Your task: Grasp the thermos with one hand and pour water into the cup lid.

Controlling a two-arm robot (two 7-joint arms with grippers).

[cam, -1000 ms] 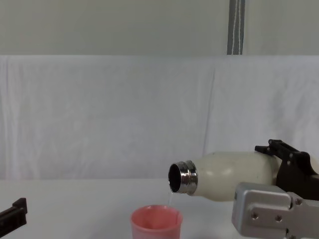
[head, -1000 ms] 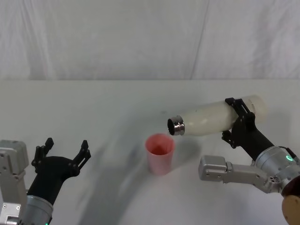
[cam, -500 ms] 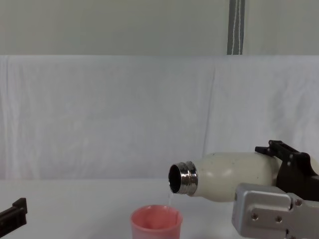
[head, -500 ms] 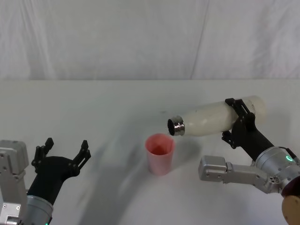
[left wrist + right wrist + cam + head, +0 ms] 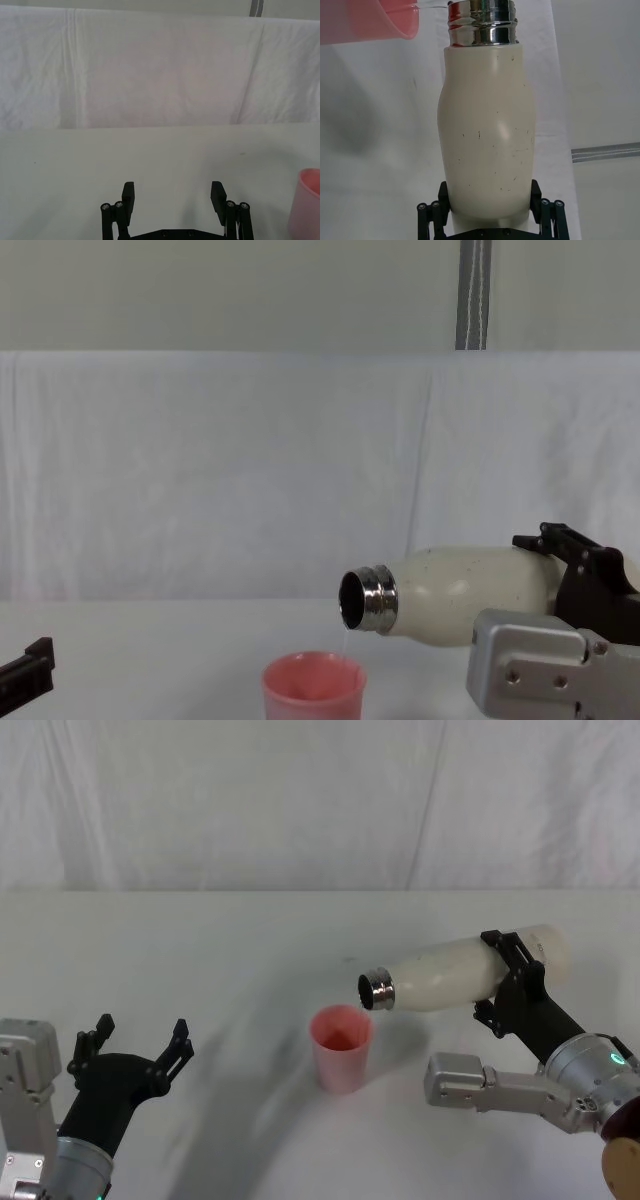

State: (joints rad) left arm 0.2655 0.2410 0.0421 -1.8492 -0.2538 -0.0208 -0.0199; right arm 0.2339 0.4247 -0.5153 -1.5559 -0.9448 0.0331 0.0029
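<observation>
Cream-white thermos (image 5: 462, 970) sits clamped in your right gripper (image 5: 512, 982), tipped nearly horizontal above the table (image 5: 200, 950), steel neck (image 5: 376, 990) pointing toward the robot's left. In the right wrist view the black fingers (image 5: 436, 215) flank the bottle's wide lower body w/ the base end between them, one finger each side, both pressed against the wall; the neck end is far from the grip. From the chest view the mouth (image 5: 353, 600) hangs just above and slightly right of the cup lid (image 5: 314, 686), not touching it. A thin stream of water (image 5: 345, 641) drops from the mouth to the rim area. Pink cup lid stands upright on the table, near centre, just left of and below the neck in the head view.

Your left gripper (image 5: 134, 1048) hovers low at the robot's left, well apart from cup and bottle, fingers spread wide w/ nothing between them; left wrist view confirms the gap.

Count: 1 thermos, 1 cup lid, 2 grippers.
</observation>
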